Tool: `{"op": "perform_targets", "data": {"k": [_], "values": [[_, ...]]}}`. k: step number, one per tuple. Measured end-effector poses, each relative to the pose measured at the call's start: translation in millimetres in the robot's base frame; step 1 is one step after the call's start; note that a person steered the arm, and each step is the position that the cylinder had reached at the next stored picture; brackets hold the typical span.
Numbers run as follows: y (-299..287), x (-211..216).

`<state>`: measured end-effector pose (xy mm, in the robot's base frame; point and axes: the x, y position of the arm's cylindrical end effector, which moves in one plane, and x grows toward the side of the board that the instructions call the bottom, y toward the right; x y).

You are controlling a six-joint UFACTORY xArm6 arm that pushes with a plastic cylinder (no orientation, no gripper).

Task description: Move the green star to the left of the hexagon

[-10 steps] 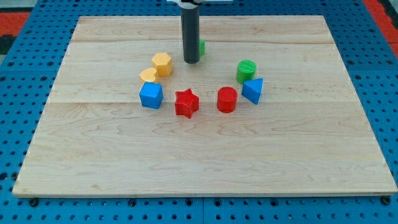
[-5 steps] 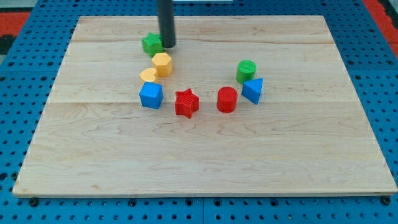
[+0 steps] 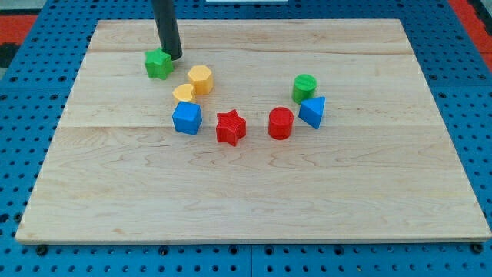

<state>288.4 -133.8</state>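
The green star [image 3: 158, 64] lies near the view's top left of the wooden board [image 3: 254, 192]. My tip [image 3: 173, 56] touches its upper right side. The yellow hexagon [image 3: 201, 78] sits to the right of the star and slightly lower, with a gap between them. A yellow heart-like block [image 3: 184, 94] touches the hexagon's lower left.
A blue cube [image 3: 187, 118] sits below the yellow blocks. A red star [image 3: 231, 127], a red cylinder [image 3: 280, 123], a blue triangular block [image 3: 312, 111] and a green cylinder [image 3: 304, 88] curve toward the view's right.
My tip has swept left along the view's top, pushing the green star from right of the hexagon to its upper left. The other blocks have not moved.
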Motion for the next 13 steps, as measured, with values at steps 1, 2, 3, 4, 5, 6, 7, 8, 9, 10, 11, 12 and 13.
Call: {"op": "perform_targets", "data": {"k": [1,2,3,4,5,6,7,8,9,10,11,12,13], "values": [[-3,-6],[-5,-9],[-5,0],[-6,9],[-6,-21],[-28,-26],[-36,-18],[-29,-8],[-28,21],[-20,23],[-42,31],[-99,54],[-94,89]]}}
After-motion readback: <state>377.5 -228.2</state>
